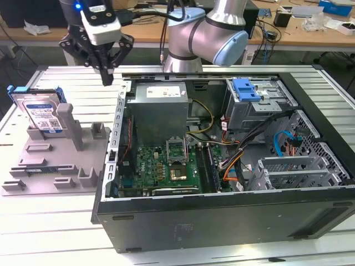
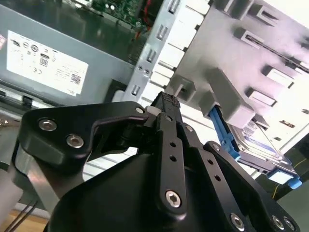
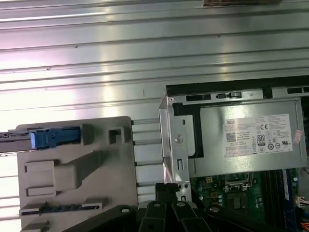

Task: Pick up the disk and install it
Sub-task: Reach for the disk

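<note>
**Hand shut and empty, disk off to one side**

Hand fingers are pressed together and hold nothing. It points down, up in the air. Under it is the side wall of the open computer box, near a back corner. Just beside that wall, a grey holder sits on the counter. The disk stands on its edge in a slot at the holder's corner away from the box, leaning a bit, with its blue frame around it. From the hand, the disk is lower and toward the exterior view's left, well apart. I think its long side points toward the box wall, not along it.
</note>
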Motion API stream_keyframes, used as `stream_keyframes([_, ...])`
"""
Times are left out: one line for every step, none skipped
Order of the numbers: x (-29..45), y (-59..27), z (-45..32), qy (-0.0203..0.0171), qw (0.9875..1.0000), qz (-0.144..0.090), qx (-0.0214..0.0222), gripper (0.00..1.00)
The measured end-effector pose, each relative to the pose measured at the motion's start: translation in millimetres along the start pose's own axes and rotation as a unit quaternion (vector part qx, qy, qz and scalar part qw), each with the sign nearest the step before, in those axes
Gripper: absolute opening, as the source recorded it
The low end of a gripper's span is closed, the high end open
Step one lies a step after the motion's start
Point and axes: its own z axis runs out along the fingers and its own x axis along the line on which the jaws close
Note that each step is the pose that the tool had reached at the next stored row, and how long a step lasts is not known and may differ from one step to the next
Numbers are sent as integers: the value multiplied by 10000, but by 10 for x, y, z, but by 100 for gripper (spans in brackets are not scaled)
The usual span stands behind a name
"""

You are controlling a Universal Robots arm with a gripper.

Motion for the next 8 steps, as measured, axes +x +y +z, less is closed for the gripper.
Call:
stream_keyframes([32, 7, 3, 0, 10000, 2, 1, 11])
stream_keyframes([63, 14, 5, 0, 10000, 3, 1, 11])
stream_keyframes([132, 28, 9, 0, 10000, 5, 0, 11])
stream_keyframes([181, 39, 11, 0, 10000, 8, 1, 11])
stream_keyframes([212, 45, 13, 0, 10000, 9, 1, 11])
stream_keyframes([260, 55, 16, 0, 10000, 10, 0, 11])
stream_keyframes([292, 62, 18, 0, 10000, 11, 1, 11])
stream_keyframes([324, 69, 20, -1, 10000, 13, 0, 11])
